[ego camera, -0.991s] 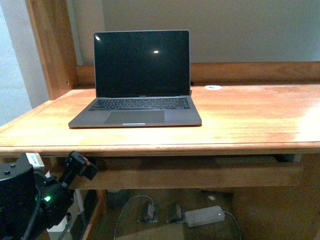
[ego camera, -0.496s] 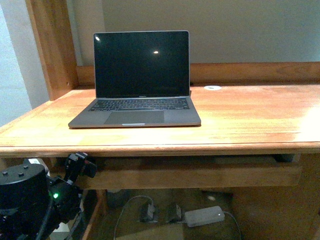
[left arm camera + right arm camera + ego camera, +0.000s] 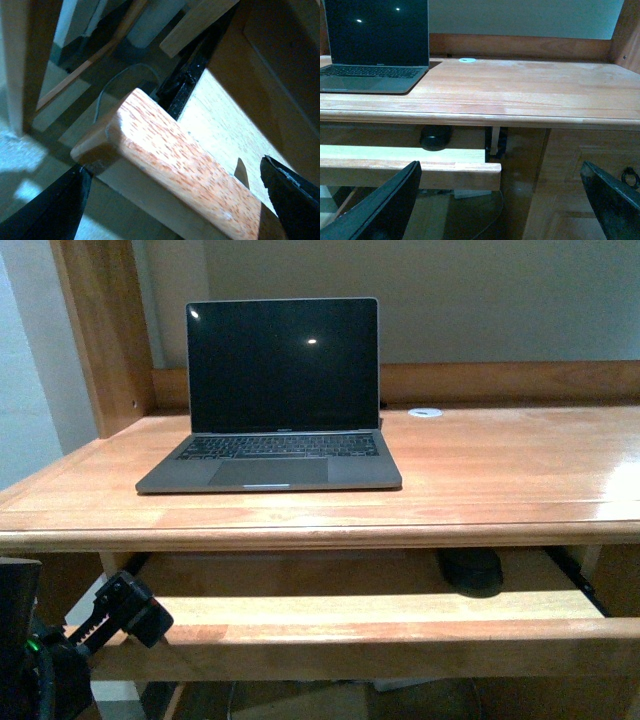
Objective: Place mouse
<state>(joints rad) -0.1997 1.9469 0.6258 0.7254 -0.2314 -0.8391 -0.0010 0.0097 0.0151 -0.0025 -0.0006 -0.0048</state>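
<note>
Orange-brown wood fills the scene for us. Far left and low down, the left gripper [image 3: 174, 165] sits at the left end of the pull-out tray [image 3: 300, 580], which sticks out from under the counter [image 3: 500, 470]. Through its wrist camera we see the jaws spread wide, with one black finger [image 3: 50, 210] on either side of the tray's front rail [image 3: 170, 150], close to that rail's end. It is released and clamps nothing. A thin grey cable [image 3: 112, 82] trails over the floor below.

Moving right, a grey laptop [image 3: 280, 400] stands open on the counter, left of centre, with its screen dark. Just past its right edge, a small white round cap [image 3: 425, 413] is set into the counter near the back board.

Further right we find the mouse [image 3: 470, 571]. It is black and rounded, lying on the tray and tucked beneath the counter's front edge, to the right of the laptop and well apart from the left gripper. The right wrist camera places it towards the tray's right end, near the black runner [image 3: 498, 142].

The right gripper [image 3: 500, 165] is out of the front view. Its own camera shows the fingers far apart with nothing between them, so it is released too, out in front of the counter and clear of the mouse. Far right, a wooden cabinet door [image 3: 570, 165] carries a dark ring pull [image 3: 630, 176].
</note>
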